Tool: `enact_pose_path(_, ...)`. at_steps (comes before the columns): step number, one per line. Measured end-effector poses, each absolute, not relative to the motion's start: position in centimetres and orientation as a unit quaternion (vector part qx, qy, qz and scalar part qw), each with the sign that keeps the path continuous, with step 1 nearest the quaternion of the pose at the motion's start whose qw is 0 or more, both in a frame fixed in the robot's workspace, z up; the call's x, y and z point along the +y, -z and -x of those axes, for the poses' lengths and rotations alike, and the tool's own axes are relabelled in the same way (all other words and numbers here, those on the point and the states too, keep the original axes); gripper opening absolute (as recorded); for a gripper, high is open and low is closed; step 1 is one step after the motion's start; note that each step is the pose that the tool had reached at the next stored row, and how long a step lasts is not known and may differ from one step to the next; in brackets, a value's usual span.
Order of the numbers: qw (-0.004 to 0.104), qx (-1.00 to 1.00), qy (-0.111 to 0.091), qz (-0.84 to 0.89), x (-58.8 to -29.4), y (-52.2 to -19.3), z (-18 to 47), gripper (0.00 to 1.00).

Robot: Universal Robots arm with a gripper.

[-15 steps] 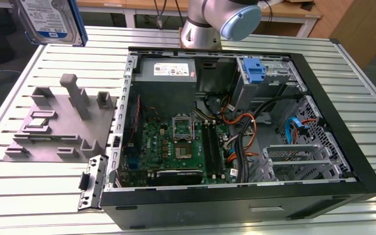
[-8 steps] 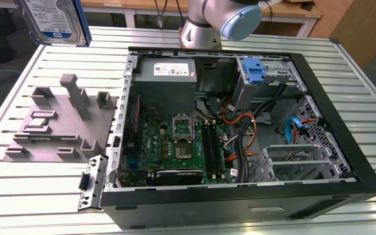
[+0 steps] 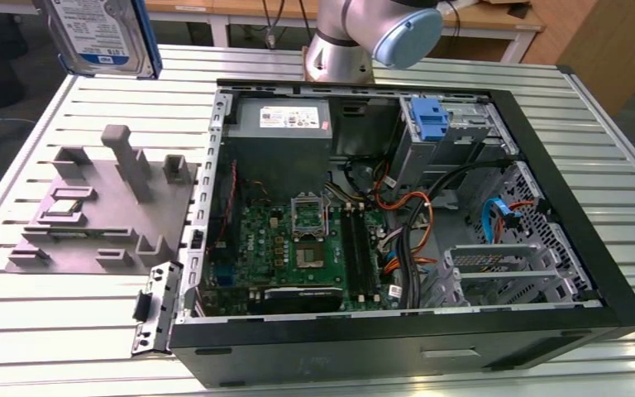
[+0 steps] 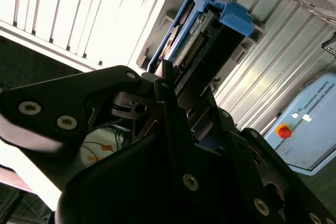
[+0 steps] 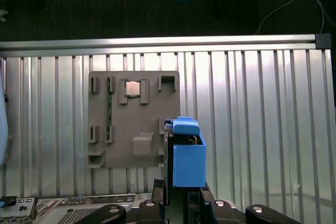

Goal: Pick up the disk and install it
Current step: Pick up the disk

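Note:
The disk (image 3: 99, 35), a silver drive with a blue-and-white label and blue rails, hangs high in the air at the exterior view's upper left, above the slatted table and clear of the open computer case (image 3: 582, 240). In the first wrist view the disk (image 5: 185, 157) stands on edge, blue rail facing the camera, over the grey fixture plate. My gripper (image 5: 184, 195) is shut on the disk's end nearest the camera. The second wrist view shows the black gripper (image 4: 181, 95) clamped on the disk (image 4: 202, 38), whose connector edge and blue rail point away from the wrist.
A grey fixture plate (image 3: 97, 211) with upright pegs lies on the table beside the case. Inside the case sit a grey power-supply box (image 3: 284, 116), a motherboard (image 3: 295, 248), cables and a blue bracket (image 3: 432, 120) at the drive bay. The arm's base (image 3: 346, 45) stands behind the case.

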State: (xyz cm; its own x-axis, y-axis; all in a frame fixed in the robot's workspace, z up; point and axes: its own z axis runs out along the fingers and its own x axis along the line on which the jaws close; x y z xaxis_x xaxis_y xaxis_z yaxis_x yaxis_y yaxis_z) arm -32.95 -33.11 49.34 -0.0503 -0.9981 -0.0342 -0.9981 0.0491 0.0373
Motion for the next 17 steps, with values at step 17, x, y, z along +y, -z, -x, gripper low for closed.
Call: enact_pose_path(17, 0.000, -0.724, 0.025, -0.689, -33.1, -49.3, 30.7, 0.35)
